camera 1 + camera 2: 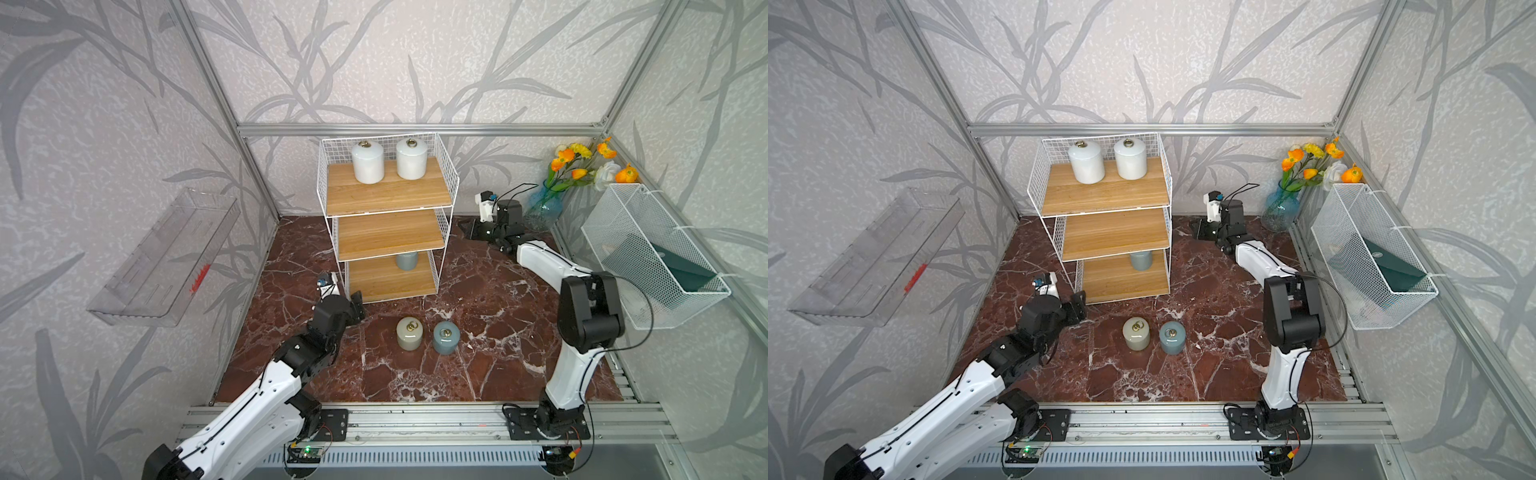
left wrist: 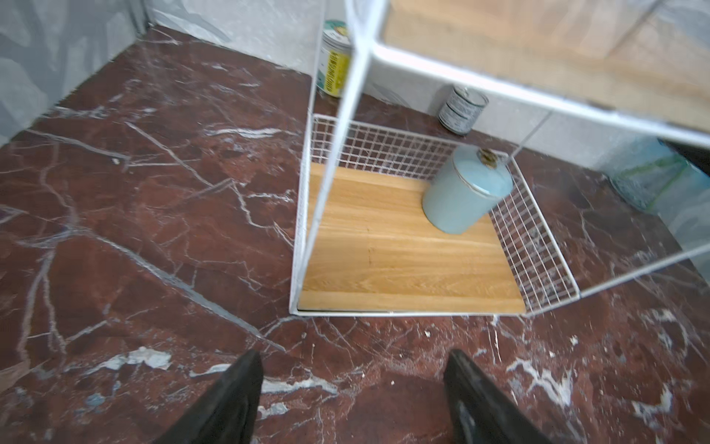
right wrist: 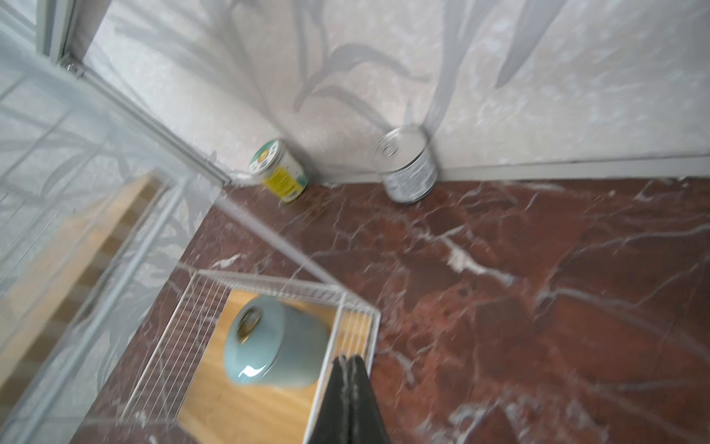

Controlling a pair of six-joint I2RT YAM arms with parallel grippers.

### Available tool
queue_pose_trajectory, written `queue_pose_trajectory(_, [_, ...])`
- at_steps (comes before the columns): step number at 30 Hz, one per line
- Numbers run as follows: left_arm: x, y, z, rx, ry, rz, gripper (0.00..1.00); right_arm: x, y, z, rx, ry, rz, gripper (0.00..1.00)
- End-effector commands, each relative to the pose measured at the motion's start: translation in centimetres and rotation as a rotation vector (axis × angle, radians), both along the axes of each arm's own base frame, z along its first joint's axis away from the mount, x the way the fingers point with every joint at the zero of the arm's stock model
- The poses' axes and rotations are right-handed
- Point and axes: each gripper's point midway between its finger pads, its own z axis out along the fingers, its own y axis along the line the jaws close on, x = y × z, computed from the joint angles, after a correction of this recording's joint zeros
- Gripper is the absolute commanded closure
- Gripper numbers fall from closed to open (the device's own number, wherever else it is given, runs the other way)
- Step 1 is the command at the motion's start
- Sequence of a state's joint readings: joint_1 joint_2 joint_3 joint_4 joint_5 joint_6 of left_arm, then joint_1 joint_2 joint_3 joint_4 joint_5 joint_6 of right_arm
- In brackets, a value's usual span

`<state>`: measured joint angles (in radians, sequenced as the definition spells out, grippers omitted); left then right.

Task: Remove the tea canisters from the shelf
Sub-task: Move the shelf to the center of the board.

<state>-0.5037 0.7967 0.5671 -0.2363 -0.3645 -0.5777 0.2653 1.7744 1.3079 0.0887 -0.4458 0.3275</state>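
A blue-grey tea canister [image 2: 463, 192] stands at the back of the bottom board of the shelf [image 1: 388, 195]. Two white tea canisters [image 1: 368, 162] sit on its top board. A beige canister [image 1: 409, 333] and a second blue-grey canister [image 1: 446, 337] stand on the worktop [image 1: 498, 332] in front. The left pincer [image 2: 355, 355] is spread and empty before the shelf. The right pincer [image 3: 349, 359] is pressed together beside it.

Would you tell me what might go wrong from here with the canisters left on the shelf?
1. The open left gripper faces the front corner post of the white wire shelf; reaching for the blue-grey ceramic canister at the bottom board's far corner, it may snag the post.
2. A jolt might topple the two white ceramic canisters on top.
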Motion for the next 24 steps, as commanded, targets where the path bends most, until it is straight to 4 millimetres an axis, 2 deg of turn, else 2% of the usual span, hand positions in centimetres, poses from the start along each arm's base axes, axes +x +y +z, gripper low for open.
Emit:
queue_pose_trajectory(1, [0.2, 2.6, 0.9, 0.009, 0.032, 0.123, 0.33, -7.2, 3.8, 2.2, -0.103, -0.117, 0.087, 1.00])
queue_pose_trajectory(4, [0.8, 3.2, 1.8, -0.040, 0.007, 0.140, 0.45, -12.2, 4.8, 1.0, -0.062, -0.094, 0.096, 1.00])
queue_pose_trajectory(7, [1.1, 4.2, 1.9, -0.075, -0.003, 0.167, 0.54, -15.8, 4.8, -0.6, -0.070, -0.071, 0.092, 1.00])
queue_pose_trajectory(12, [1.8, 4.7, 1.2, -0.114, 0.018, 0.170, 0.64, -19.0, 5.6, -2.3, -0.121, -0.029, 0.112, 1.00])
queue_pose_trajectory(15, [1.8, 5.4, 0.7, -0.103, 0.031, 0.192, 0.65, -19.8, 6.4, -2.7, -0.114, -0.034, 0.124, 1.00])
queue_pose_trajectory(18, [2.0, 6.7, 0.7, -0.101, 0.032, 0.235, 0.66, -19.5, 7.3, -3.5, -0.114, -0.026, 0.142, 1.00])
queue_pose_trajectory(24, [3.3, 8.6, 0.7, -0.163, 0.042, 0.287, 0.76, -17.1, 9.4, -4.4, -0.104, -0.050, 0.130, 1.00])
